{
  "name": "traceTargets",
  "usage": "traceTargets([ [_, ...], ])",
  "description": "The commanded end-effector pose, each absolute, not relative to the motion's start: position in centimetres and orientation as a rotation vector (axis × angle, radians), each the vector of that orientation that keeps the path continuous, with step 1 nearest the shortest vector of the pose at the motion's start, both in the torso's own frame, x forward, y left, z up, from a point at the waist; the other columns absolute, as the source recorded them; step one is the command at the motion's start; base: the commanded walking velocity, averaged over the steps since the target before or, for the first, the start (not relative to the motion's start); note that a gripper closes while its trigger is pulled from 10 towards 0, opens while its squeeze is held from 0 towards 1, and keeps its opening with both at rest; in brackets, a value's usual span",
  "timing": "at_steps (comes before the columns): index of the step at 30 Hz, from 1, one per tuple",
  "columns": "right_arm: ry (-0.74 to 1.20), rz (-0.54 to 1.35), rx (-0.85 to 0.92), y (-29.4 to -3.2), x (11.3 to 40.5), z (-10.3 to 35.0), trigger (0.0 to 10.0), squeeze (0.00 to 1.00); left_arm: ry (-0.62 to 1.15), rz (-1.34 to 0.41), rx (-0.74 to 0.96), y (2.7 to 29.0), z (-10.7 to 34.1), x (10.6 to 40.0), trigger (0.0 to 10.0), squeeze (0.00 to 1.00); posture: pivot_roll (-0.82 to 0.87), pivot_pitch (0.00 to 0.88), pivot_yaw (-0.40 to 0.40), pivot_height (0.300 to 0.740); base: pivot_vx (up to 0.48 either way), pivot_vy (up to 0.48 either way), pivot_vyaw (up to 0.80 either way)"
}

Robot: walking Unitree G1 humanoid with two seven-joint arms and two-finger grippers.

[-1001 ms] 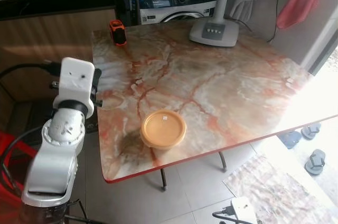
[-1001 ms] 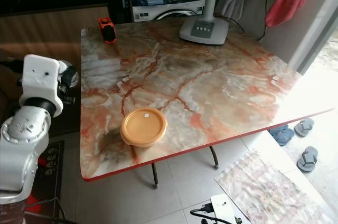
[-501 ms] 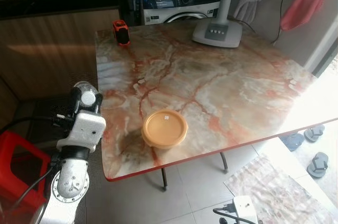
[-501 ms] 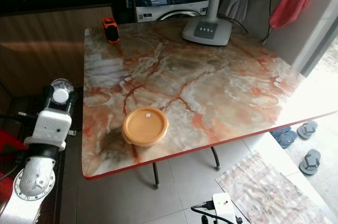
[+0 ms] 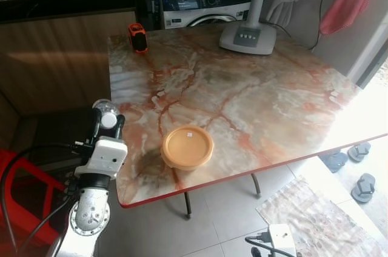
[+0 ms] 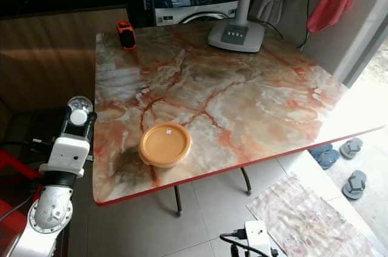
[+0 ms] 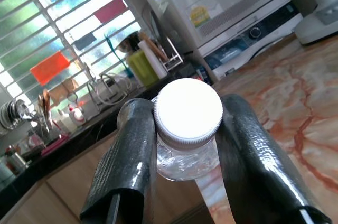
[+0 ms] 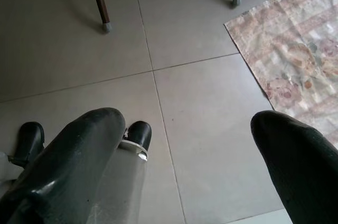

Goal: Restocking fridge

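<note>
Bottle (image 7: 188,129), clear with white cap, pinched in left gripper (image 7: 185,145) just off tabletop's (image 5: 254,99) left edge. Right gripper (image 8: 185,145) spread, idle above floor. Carrying step judged underway; next, transport to fridge.

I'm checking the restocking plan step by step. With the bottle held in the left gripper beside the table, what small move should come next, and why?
Probably keep the left gripper shut on the bottle and carry it off toward the fridge: the bottle is already gripped clear of the table, and the right gripper hangs open over the floor.
</note>
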State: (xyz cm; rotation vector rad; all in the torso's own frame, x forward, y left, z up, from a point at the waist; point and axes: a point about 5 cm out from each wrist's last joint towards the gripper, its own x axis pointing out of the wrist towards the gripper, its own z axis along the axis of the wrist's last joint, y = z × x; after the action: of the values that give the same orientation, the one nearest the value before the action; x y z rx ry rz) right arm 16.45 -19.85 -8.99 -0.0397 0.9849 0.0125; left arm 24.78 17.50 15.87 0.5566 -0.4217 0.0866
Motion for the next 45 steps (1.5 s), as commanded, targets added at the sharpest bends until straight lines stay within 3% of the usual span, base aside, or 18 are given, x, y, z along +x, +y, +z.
traceTargets([
  [1, 0.978, -0.004, -0.016, -19.8, 16.4, -9.0, 10.0, 0.00, -0.454, 0.043, 0.590, 17.0, 16.4, 25.0, 10.0, 0.00, 0.11, 0.000, -0.015, 0.740, 0.000, 0.000, 0.00],
  [5, 0.988, 0.000, -0.015, -19.7, 16.3, -9.1, 10.0, 0.00, -0.462, 0.033, 0.588, 16.9, 16.5, 25.1, 10.0, 0.00, 0.11, 0.000, -0.012, 0.740, 0.000, 0.000, -0.16],
  [38, 1.009, 0.029, -0.024, -19.5, 16.3, -9.1, 10.0, 0.00, -0.467, 0.017, 0.599, 16.6, 17.5, 25.9, 10.0, 0.00, 0.12, 0.000, -0.010, 0.740, 0.000, 0.000, -0.78],
  [45, 1.011, 0.036, -0.032, -19.6, 16.3, -9.1, 10.0, 0.00, -0.473, 0.014, 0.585, 16.5, 17.6, 25.9, 10.0, 0.00, 0.12, 0.000, -0.013, 0.740, 0.000, -0.230, -0.78],
])
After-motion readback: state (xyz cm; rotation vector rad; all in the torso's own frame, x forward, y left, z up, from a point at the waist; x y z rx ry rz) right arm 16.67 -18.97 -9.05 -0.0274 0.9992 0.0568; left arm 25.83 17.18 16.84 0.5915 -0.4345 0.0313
